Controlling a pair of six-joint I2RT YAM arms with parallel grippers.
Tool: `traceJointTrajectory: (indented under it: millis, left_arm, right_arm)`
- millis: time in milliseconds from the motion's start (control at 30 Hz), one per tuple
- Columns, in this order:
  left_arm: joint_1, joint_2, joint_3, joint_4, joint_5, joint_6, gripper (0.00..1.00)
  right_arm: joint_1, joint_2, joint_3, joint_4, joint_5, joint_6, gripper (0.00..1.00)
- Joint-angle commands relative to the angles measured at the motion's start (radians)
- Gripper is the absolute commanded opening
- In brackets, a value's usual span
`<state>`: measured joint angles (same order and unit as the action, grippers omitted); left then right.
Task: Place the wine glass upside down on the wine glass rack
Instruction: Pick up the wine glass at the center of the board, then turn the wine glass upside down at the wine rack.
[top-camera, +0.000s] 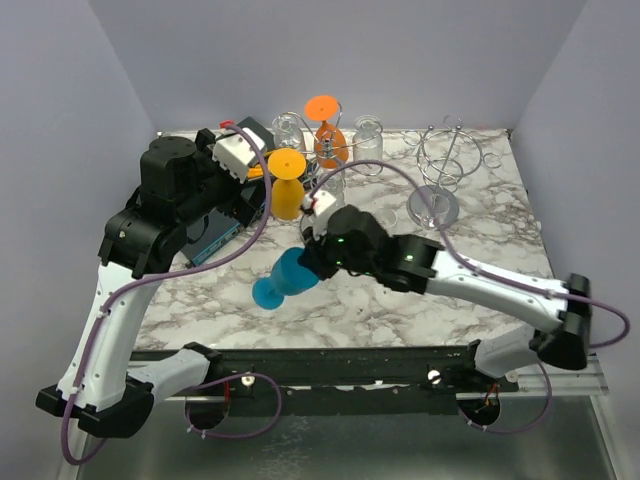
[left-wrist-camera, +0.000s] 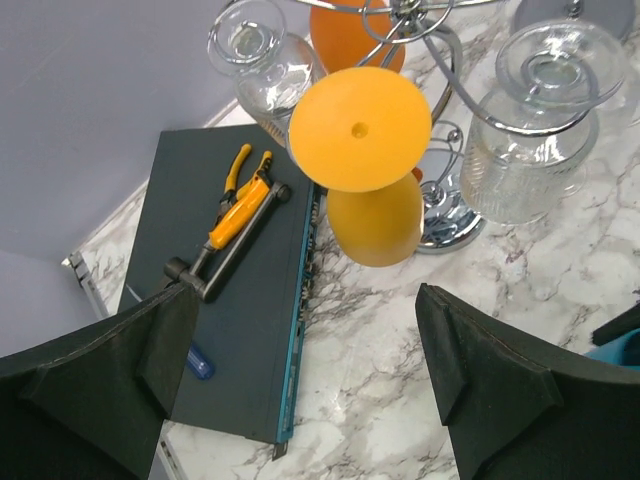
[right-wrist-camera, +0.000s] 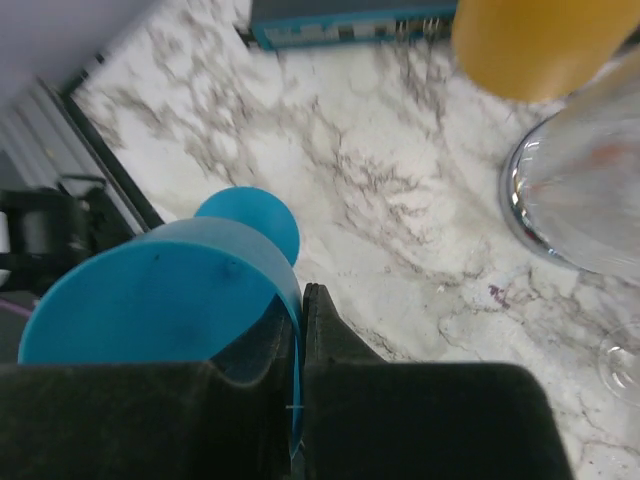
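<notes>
blue wine glass (top-camera: 283, 280): one. seen at centre of the top view, off the marble table (top-camera: 400, 300), tilted, foot toward lower left, bowl mouth toward the right gripper (top-camera: 312, 255). in the right wrist view the rim wall is seen pinched between the closed fingers, one inside the bowl and one outside. the glass is judged gripped.

progress: pick-up judged done. the glass is not yet inverted, not yet carried to a rack, not yet hung. most of the task is left.

racks: two chrome wire racks counted. empty rack (top-camera: 440, 175) at upper right, nothing seen hanging on it. loaded rack (top-camera: 350, 165) at upper centre.

other glasses: two orange glasses, both foot up, one deeper orange (top-camera: 328, 140) at the loaded rack, one yellower (top-camera: 287, 190) just in front of it. whether the yellower one hangs or stands cannot be told. clear glasses (top-camera: 288, 130): at least three; exact count not settled.

left gripper (left-wrist-camera: 310, 370): jaws spread wide, nothing between them, held above the yellower glass and a dark case (left-wrist-camera: 230, 300) bearing one pair of pliers (left-wrist-camera: 240, 205).
</notes>
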<state>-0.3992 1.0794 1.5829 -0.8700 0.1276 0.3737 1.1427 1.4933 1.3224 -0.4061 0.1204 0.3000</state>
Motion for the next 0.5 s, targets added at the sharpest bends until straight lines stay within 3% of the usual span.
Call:
traceJointTrajectory:
  millis: [0,200,467]
  left_arm:
    - [0.002,0.013,0.066,-0.023,0.092,-0.035,0.99]
    - [0.002,0.050,0.146,-0.045,0.210,-0.117,0.99]
    - [0.002,0.094,0.213,-0.061,0.391,-0.216,0.99]
  right_arm:
    - [0.002,-0.247,-0.026,0.062,0.117,-0.056,0.00]
    - [0.003,-0.497,-0.140,0.252,0.228,-0.144,0.01]
    - [0.002,-0.520,-0.118,0.320,0.249,-0.204,0.01]
